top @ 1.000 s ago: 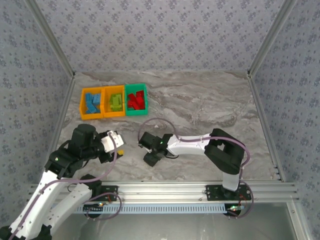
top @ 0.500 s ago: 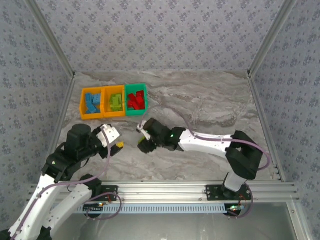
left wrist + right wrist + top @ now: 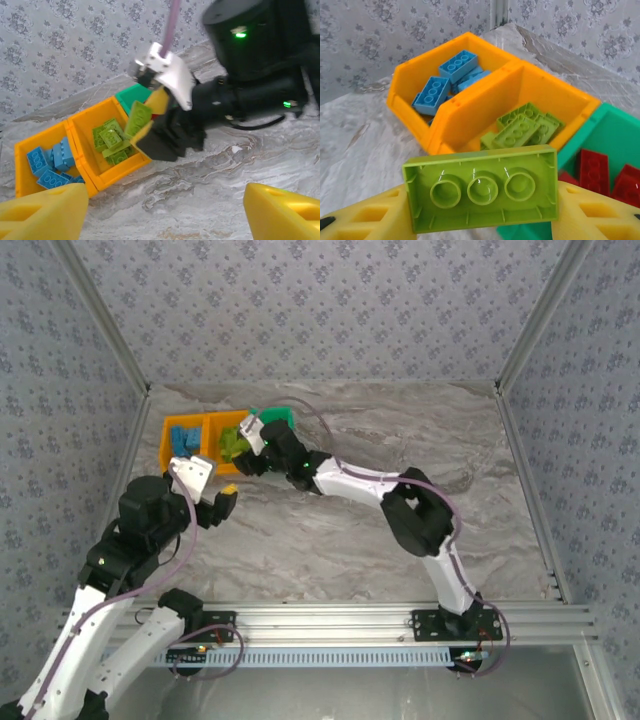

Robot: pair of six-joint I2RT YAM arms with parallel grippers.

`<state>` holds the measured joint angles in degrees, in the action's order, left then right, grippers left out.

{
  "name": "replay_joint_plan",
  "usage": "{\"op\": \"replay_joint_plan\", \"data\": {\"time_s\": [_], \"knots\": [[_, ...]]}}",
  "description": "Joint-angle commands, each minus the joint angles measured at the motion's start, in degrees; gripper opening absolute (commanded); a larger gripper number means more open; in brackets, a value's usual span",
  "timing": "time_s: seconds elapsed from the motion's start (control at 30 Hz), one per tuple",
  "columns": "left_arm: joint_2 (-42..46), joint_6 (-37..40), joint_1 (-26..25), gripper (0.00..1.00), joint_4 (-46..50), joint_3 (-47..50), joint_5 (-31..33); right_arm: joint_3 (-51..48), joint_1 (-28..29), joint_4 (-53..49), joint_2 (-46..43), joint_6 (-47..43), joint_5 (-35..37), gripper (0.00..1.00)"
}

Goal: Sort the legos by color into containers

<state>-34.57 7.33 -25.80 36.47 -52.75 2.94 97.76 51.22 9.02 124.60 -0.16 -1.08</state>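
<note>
Right gripper [image 3: 145, 117], jaws clenched on a lime green studded plastic brick [image 3: 482, 192], raised over the middle orange open-topped plastic bin [image 3: 540, 100], left gripper [image 3: 160, 215], jaws released, above the grey marbled worktop [image 3: 400, 440]

right hand [image 3: 148, 119] pinching lime brick [image 3: 136, 116] above orange bin [image 3: 120, 169] holding lime bricks [image 3: 111, 142]

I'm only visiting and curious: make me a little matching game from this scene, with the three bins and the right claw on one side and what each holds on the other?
Column one:
1. end orange bin
2. middle orange bin
3. green bin
4. right gripper

Column two:
A. red bricks
B. single lime brick
C. blue bricks
D. several lime bricks

Pairs: 1-C, 2-D, 3-A, 4-B.
</note>
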Motion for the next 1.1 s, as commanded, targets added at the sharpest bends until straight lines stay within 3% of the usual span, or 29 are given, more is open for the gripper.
{"op": "replay_joint_plan", "data": {"time_s": [0.0,0.17,0.33,0.6,0.73,0.9,1.07], "knots": [[-0.3,-1.09,0.4,0.87,1.95,-1.3,0.74,9.98,-0.38,-6.22,6.53,-3.34,-0.95,0.55],[-0.63,-0.32,0.56,0.97,3.58,-1.41,0.91,25.68,-0.67,-16.69,16.89,-5.63,1.52,0.59],[-0.92,-1.07,0.93,0.99,4.18,-1.39,2.01,27.56,-0.6,-19.51,17.71,-6.26,1.17,0.78],[-2.43,-9.43,2.36,0.99,0.59,0.61,2.19,11.83,-0.55,-12.7,5.66,-6.78,1.6,0.79],[-3.46,-17.41,3.62,0.99,-5.53,4.47,3.2,-1.21,-1.04,-6.83,-5.48,-5.77,1.97,0.8],[-4.91,-20.67,5.22,0.99,-14.71,10.96,8.11,-19.7,-3.1,-1.7,-22.21,-2.52,3.91,0.83],[-11.63,-33.58,8.39,0.99,-14.18,13.47,10.54,-27.99,-4.28,-8.46,-31.64,3.49,5.15,0.84]]}}
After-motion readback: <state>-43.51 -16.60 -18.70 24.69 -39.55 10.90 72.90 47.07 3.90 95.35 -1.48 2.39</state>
